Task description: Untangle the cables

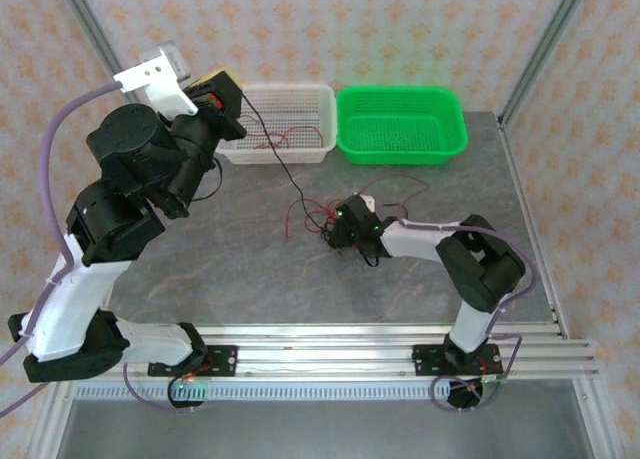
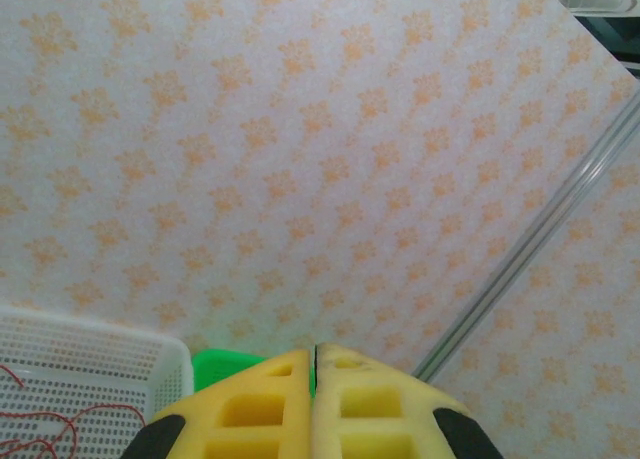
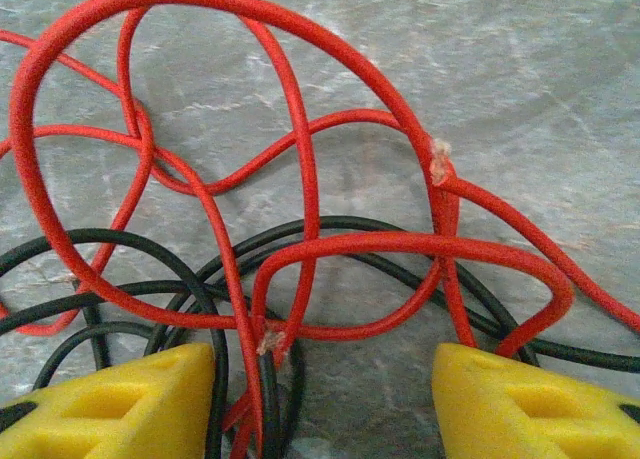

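Bright and even under soft overhead light, with only faint, diffuse shadows below the arms on the table (image 1: 250, 279) and an oversaturated glow on the green basket (image 1: 400, 124). Crisp on the cables (image 3: 300, 179) in the right wrist view, yet soft and out of focus on the right fingertips (image 3: 110, 399) along the bottom edge. Slightly hazy and low in contrast across the wallpaper (image 2: 300, 159) in the left wrist view, again blurred on the near left fingertips (image 2: 260, 409).

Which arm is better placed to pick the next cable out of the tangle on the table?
Right: the right gripper is open, low over the cables on the table. The left gripper is raised high and appears shut on a black cable.
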